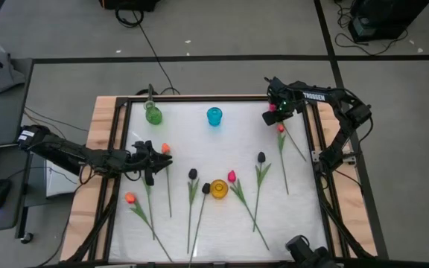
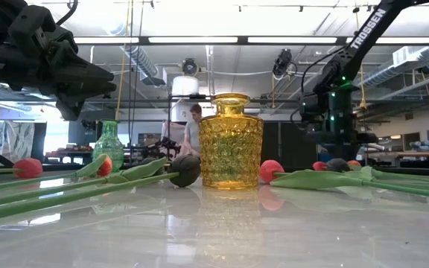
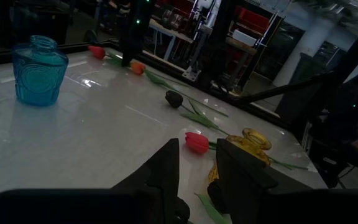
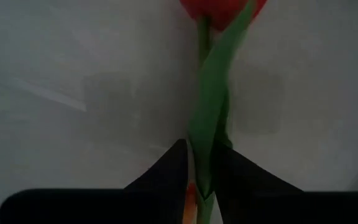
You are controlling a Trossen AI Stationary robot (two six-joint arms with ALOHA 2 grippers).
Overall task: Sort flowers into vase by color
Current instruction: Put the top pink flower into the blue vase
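Observation:
My right gripper is at the table's far right, closing on a red tulip whose bud shows just past the fingers. An orange tulip lies right beside it. My left gripper hovers open above the table's left side, next to an orange tulip that lies flat. Black tulips, a pink-red one and another orange one lie on the table around the yellow vase. My right gripper is closing on the red tulip's stem and leaf between its two fingers, just below the bud. The fingers come from above, pointing down. The stem runs back between them. Whether the bud is off the table, I cannot tell.
A green vase and a blue vase stand near the far edge. The yellow vase stands in the middle toward the near edge. A wooden frame borders the white table. A person stands in the room behind.

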